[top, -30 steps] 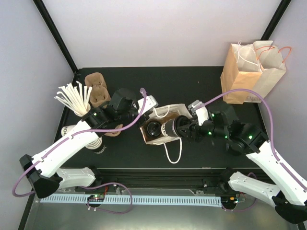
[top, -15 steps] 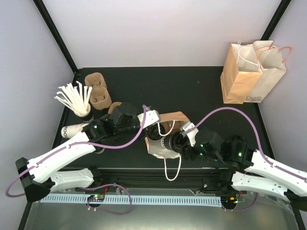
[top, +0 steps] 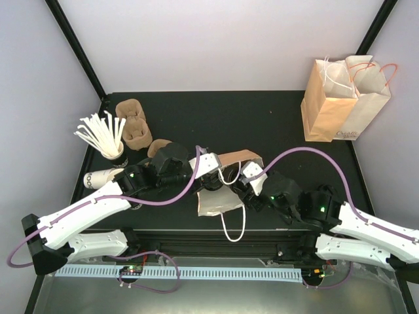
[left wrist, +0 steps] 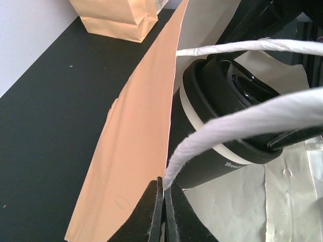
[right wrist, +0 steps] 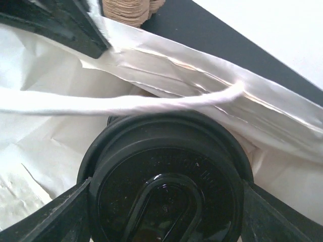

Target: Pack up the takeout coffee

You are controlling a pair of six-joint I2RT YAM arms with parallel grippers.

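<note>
The takeout coffee (right wrist: pixel 166 186), a black cup with a glossy black lid, sits inside the mouth of a tan paper bag (top: pixel 219 203) near the table's front middle. My right gripper (right wrist: pixel 166 206) is shut on the cup, one finger (right wrist: pixel 60 217) at each side of the lid. In the left wrist view the takeout coffee (left wrist: pixel 227 101) lies past the bag's tan wall (left wrist: pixel 136 146). My left gripper (left wrist: pixel 164 186) is shut on the bag's white cord handle (left wrist: pixel 237 126) where it meets the rim. From above, the left gripper (top: pixel 208 163) and the right gripper (top: pixel 241 190) meet at the bag.
Two upright paper bags (top: pixel 344 98) stand at the back right. Brown pulp carriers (top: pixel 134 124), a holder of white sticks (top: pixel 101 134) and a lidless cup on its side (top: pixel 105 176) crowd the left. The table's front edge runs just below the bag.
My right gripper has carried the cup left and toward the front, deeper into the bag. The bag has shifted nearer the front edge, and the left gripper has followed it, still holding.
</note>
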